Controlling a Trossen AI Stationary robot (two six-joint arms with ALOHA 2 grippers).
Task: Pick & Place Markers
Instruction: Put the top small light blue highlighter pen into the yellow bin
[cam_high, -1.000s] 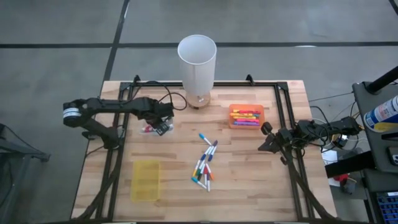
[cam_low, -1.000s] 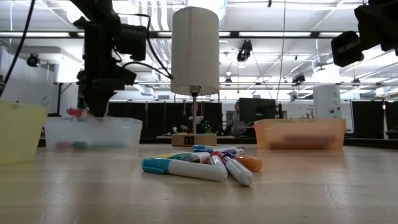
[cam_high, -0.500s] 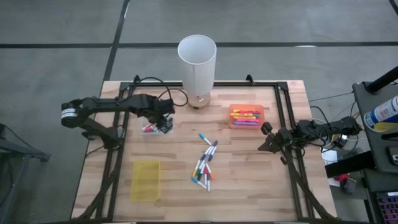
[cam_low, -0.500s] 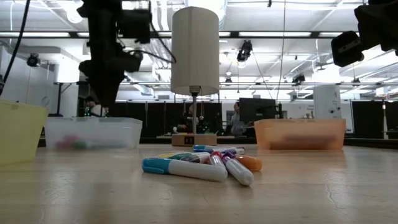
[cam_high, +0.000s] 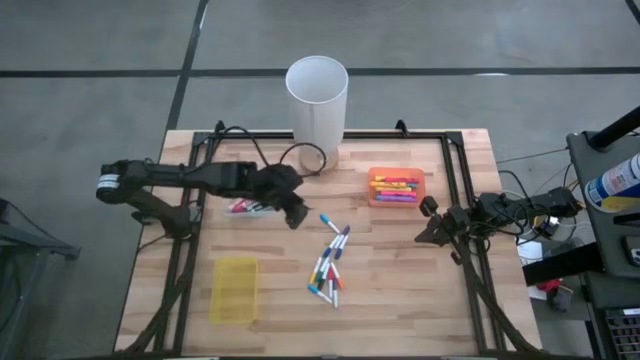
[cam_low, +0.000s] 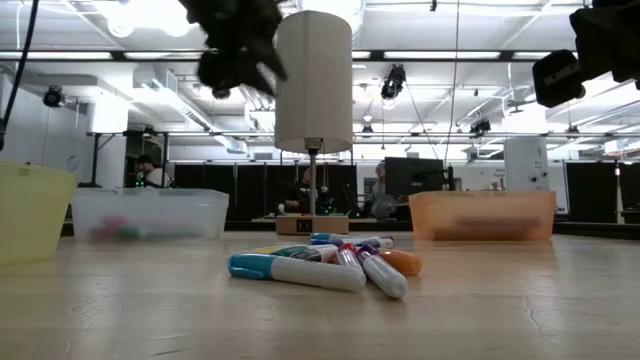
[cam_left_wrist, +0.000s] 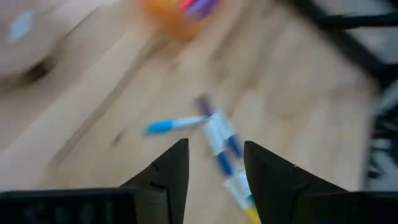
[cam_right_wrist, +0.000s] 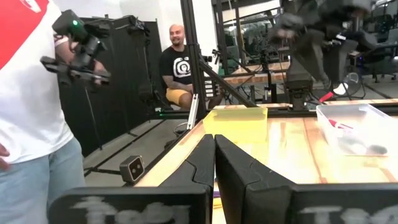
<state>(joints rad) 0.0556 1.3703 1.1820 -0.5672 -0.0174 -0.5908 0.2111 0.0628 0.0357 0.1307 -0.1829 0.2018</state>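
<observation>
Markers (cam_high: 329, 263) lie loose mid-table; we judge the empty, part-open left gripper (cam_high: 296, 216) is reaching for another, needing descent and alignment.

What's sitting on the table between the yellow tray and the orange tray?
From above, the loose pile of markers lies on bare wood between the yellow tray and the orange tray; nothing else sits there.
</observation>
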